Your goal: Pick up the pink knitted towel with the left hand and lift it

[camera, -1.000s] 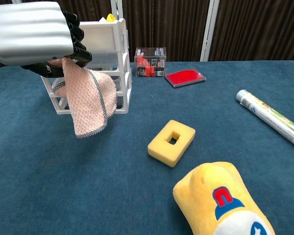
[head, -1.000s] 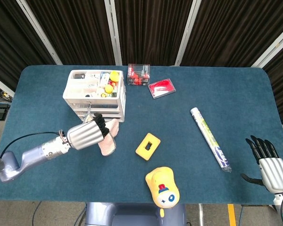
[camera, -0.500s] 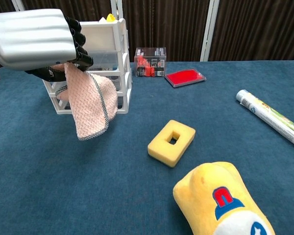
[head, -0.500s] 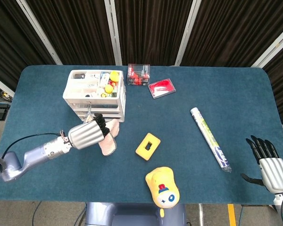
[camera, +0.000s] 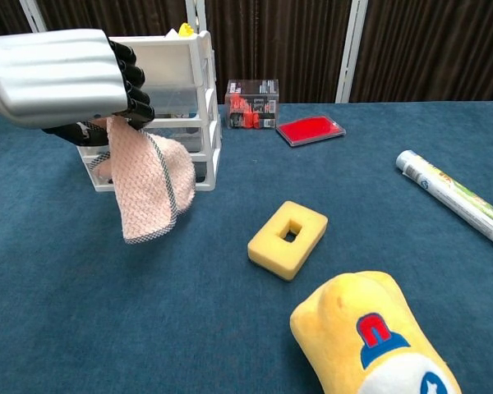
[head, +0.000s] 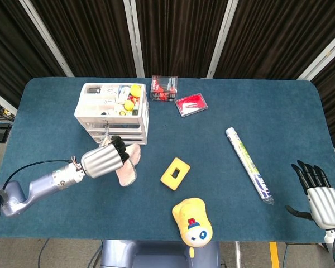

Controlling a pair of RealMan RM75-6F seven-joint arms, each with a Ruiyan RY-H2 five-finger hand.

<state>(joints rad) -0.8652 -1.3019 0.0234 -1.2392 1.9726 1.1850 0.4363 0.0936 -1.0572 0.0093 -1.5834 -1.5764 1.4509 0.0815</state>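
Note:
My left hand grips the pink knitted towel by its top edge. The towel has a dark trim and hangs down from the fingers, clear of the blue table in the chest view. It hangs just in front of the white drawer rack. My right hand sits at the table's front right corner, fingers spread, holding nothing.
A yellow foam block lies right of the towel. A yellow plush toy sits at the front edge. A rolled poster tube, red flat case and clear box lie further off.
My left hand has sunk a little and drawn slightly back toward me, the towel still hanging from it. The right hand has not moved.

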